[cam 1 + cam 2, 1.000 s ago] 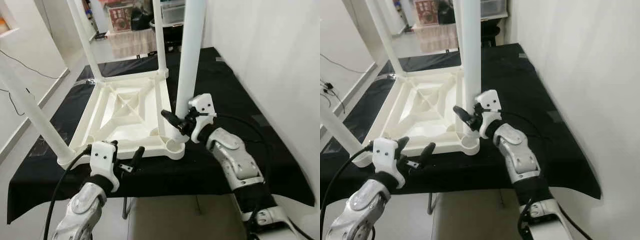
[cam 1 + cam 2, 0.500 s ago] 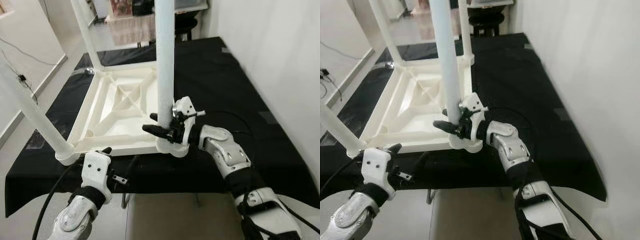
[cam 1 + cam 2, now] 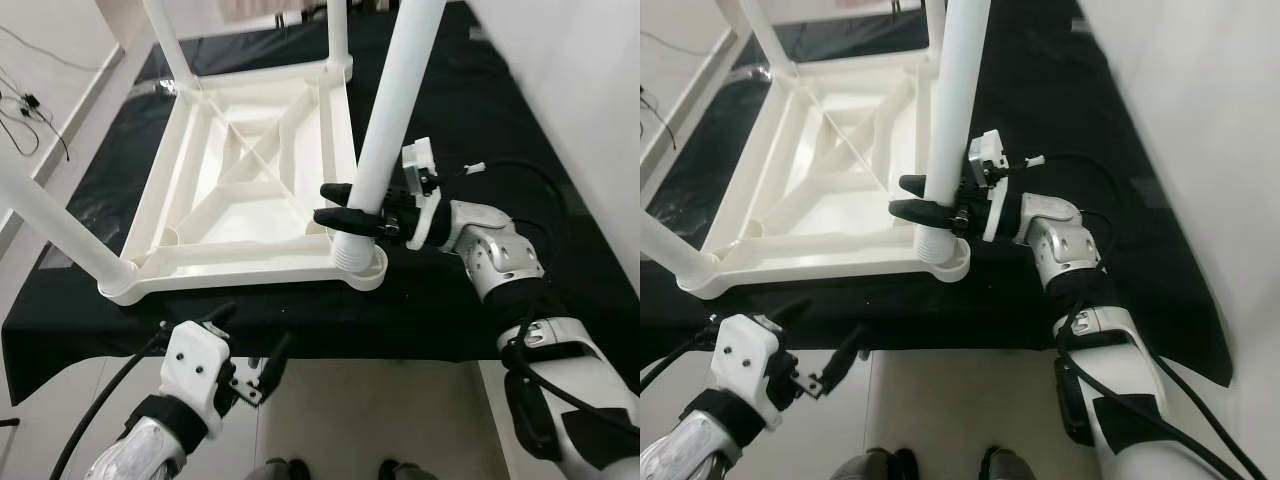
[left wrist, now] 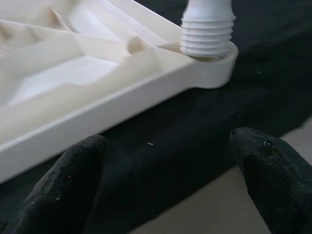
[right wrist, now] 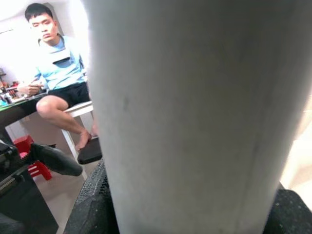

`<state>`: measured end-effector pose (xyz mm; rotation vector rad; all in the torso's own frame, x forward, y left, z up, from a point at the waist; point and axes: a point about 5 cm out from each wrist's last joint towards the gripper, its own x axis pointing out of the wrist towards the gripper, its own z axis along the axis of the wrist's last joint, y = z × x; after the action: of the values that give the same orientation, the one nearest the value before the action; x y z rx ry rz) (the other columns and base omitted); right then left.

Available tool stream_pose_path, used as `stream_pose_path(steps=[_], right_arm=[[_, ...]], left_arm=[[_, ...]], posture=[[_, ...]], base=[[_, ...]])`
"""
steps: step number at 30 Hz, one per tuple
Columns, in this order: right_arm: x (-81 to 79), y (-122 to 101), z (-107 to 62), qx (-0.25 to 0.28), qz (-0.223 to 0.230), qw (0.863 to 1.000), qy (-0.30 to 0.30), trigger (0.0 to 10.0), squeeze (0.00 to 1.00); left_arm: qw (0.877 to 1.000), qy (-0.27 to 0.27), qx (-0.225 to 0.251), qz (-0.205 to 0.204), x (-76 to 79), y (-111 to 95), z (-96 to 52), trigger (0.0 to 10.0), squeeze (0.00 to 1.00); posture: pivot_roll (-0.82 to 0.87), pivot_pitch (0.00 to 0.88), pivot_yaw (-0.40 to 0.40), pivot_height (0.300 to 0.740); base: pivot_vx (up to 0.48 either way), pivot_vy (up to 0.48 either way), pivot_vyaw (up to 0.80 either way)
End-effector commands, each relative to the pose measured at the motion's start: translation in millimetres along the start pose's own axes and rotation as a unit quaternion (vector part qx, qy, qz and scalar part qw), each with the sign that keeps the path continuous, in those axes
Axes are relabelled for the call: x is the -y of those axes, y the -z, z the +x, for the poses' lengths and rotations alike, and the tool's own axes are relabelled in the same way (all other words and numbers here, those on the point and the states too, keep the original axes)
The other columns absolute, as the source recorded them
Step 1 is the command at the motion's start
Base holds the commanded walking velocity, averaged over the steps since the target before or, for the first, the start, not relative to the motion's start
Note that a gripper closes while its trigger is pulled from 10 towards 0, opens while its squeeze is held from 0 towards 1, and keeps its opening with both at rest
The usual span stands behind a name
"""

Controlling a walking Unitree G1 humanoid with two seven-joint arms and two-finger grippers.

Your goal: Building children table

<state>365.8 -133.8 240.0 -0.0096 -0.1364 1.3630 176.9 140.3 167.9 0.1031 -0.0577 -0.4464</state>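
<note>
Upturned white table point(image 3: 250, 190) lying on black cloth point(image 3: 470, 300), frame side up, three legs already standing at far-left, far-right and near-left corners. Near-left leg point(image 3: 55, 225) slanting outward from its corner.

Low at left, below the cloth's near edge: left gripper point(image 3: 250, 350), fingers spread wide and empty, apart from the table's rim. Through the wrist camera, both fingers point(image 4: 68, 180) splayed before the near-right socket point(image 4: 209, 53), the leg's ribbed thread showing above it.

At right: fourth leg point(image 3: 385, 140) tilted in the near-right corner socket, right gripper point(image 3: 335, 205) pinching it just above the base, one finger either side. In the right wrist view, the leg's white shaft close up, a seated person point(image 5: 58, 73) far behind.

Step in hand, by the look of it: seating the last leg. Exposed thread suggests not yet driven home. Next move likely calls for righting the leg square to the socket, then turning it down while keeping the frame from sliding on the cloth; free left gripper well placed to steady the rim.
</note>
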Motion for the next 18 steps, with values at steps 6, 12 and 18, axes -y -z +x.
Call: stream_pose_path(steps=[6,12,18], right_arm=[[3.6,-1.5,0.7,-0.046,-0.04,0.998,-0.024,10.0,0.0],[-1.6,3.0,1.0,-0.091,-0.06,0.992,-0.07,10.0,0.0],[-15.1,15.0,10.7,-0.195,-0.126,0.961,-0.149,10.0,0.0]], left_arm=[[0.999,0.034,-0.01,-0.019,3.5,-2.9,-7.9,10.0,0.0],[0.999,0.043,-0.007,-0.033,3.7,-5.7,-9.3,10.0,0.0],[0.998,0.046,-0.001,-0.037,4.3,-7.9,-9.8,10.0,0.0]], posture=[[0.07,0.329,0.117,0.74],[0.06,0.338,0.116,0.74],[0.05,0.339,0.108,0.74]], base=[[0.0,0.0,0.0],[0.0,0.0,0.0],[0.0,0.0,0.0]])
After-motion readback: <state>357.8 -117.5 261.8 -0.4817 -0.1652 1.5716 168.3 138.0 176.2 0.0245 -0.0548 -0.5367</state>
